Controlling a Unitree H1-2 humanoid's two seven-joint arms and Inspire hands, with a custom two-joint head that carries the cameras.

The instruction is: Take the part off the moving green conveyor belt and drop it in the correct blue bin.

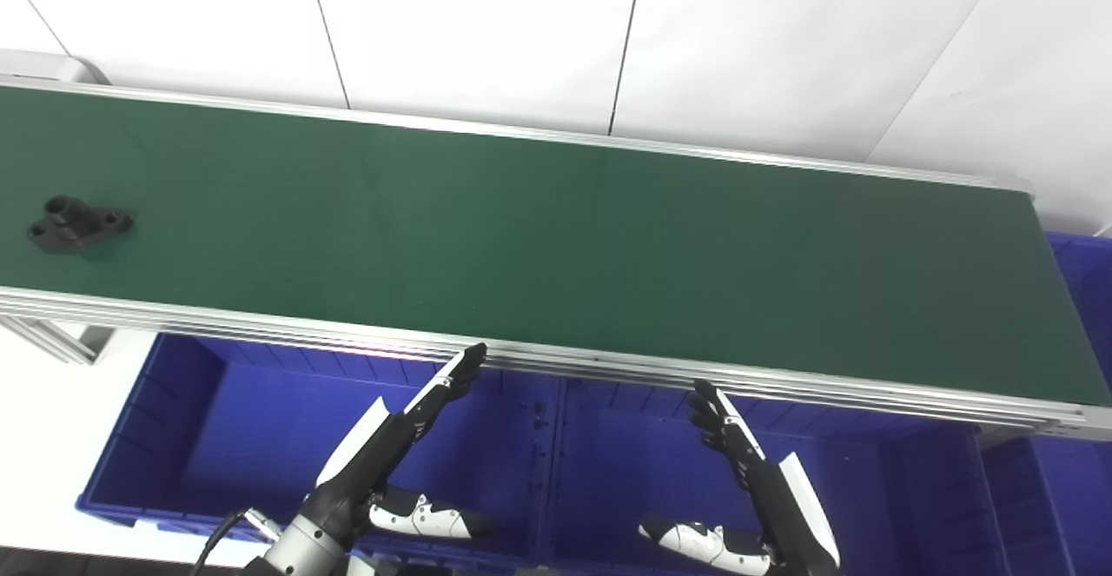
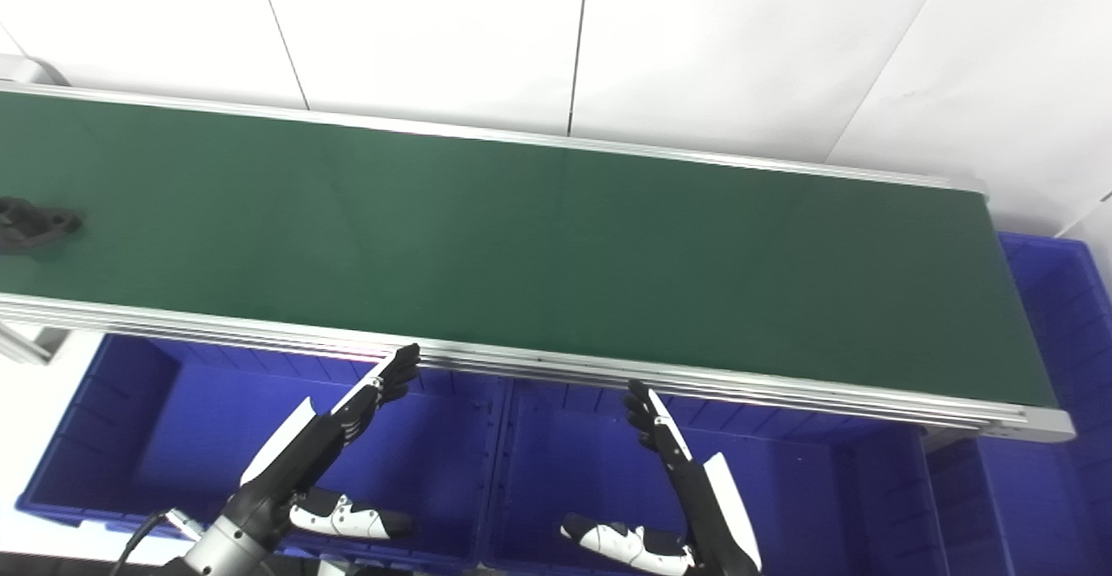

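Note:
A small black part (image 1: 76,223) with round bosses lies on the green conveyor belt (image 1: 556,237) at its far left; in the right eye view the part (image 2: 33,223) is cut by the left edge. My left hand (image 1: 408,437) is open and empty, fingers stretched toward the belt's near rail, over the left blue bin (image 1: 261,420). My right hand (image 1: 738,463) is open and empty, fingers up, over the middle blue bin (image 1: 643,463). Both hands are far right of the part.
The belt's aluminium rail (image 1: 608,363) runs just above both hands' fingertips. A third blue bin (image 1: 1082,298) stands past the belt's right end. A white panelled wall (image 1: 556,29) is behind. The belt's frame leg (image 1: 52,337) shows at the left.

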